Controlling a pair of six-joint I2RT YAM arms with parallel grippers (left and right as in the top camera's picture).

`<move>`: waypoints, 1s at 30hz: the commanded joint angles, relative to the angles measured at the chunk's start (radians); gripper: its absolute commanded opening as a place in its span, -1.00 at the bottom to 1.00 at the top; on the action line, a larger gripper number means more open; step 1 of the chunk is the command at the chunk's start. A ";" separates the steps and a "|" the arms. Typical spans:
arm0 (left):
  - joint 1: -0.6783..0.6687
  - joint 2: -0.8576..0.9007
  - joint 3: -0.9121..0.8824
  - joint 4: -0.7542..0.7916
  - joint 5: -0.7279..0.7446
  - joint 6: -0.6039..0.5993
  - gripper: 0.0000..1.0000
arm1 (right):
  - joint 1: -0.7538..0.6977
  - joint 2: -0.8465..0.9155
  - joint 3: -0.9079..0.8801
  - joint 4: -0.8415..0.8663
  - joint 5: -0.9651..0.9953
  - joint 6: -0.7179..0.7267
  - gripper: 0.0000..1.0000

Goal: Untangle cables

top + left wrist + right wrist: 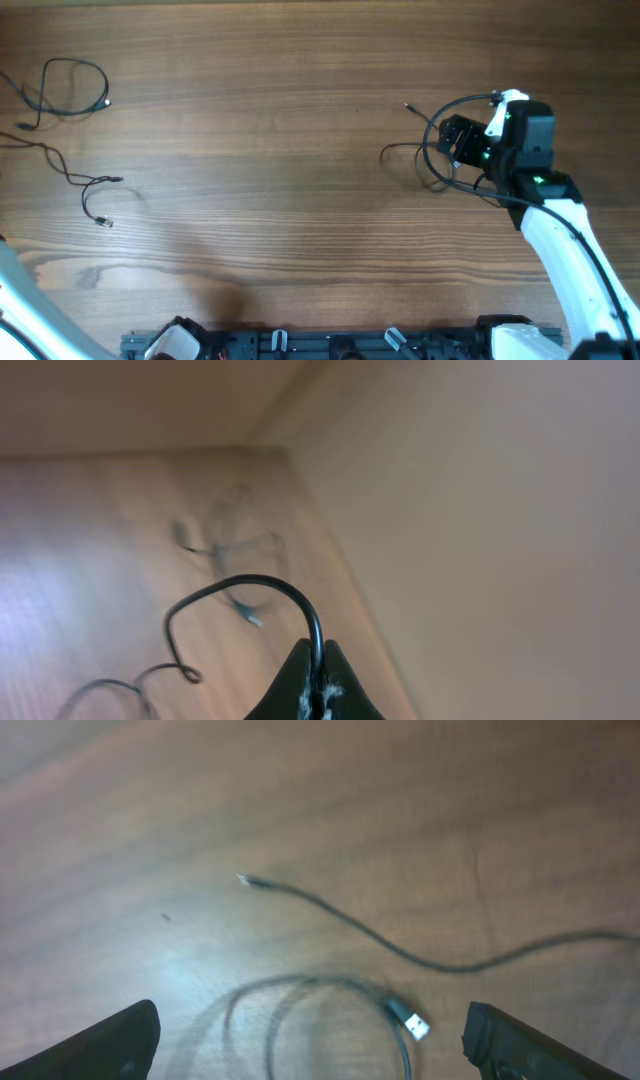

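Three thin black cables lie apart on the wooden table. One is a loop at the far left (75,85). A squiggly one (75,178) runs off the left edge. My left gripper (320,668) is outside the overhead view and is shut on a thin black cable (240,588), which arcs up from the jaws. The third cable (425,165) lies coiled at the right. My right gripper (462,140) hovers above it, open and empty. In the right wrist view the gripper (315,1050) has the coil's silvery plug (418,1025) between its wide fingers.
The table's left edge meets a plain beige wall (480,510) close to my left gripper. The left arm's white link (20,300) crosses the bottom left corner. The arm bases (330,345) sit along the front edge.
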State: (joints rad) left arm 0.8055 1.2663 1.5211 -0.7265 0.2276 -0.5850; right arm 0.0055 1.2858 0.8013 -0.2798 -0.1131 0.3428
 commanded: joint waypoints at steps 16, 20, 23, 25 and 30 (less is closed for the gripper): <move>0.005 0.383 0.001 -0.178 -0.621 -0.379 -0.92 | 0.103 0.007 0.018 -0.012 -0.333 -0.028 0.99; 0.005 0.508 0.001 -0.265 -0.568 -0.504 -0.92 | 0.109 0.009 0.018 -0.012 -0.322 -0.028 0.99; 0.005 0.599 0.001 -0.280 -0.436 -0.504 -0.92 | 0.109 0.011 0.018 -0.011 -0.302 -0.028 0.99; 0.005 0.647 0.001 -0.275 -0.333 -0.504 -0.92 | 0.109 0.016 0.018 -0.008 -0.303 -0.028 0.99; 0.004 0.694 0.001 -0.221 -0.121 -0.504 0.91 | 0.109 0.027 0.018 -0.009 -0.303 -0.028 0.99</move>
State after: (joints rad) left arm 0.8051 1.9396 1.5219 -0.9844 -0.1032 -1.0607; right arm 0.1108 1.2942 0.8017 -0.2913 -0.4183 0.3347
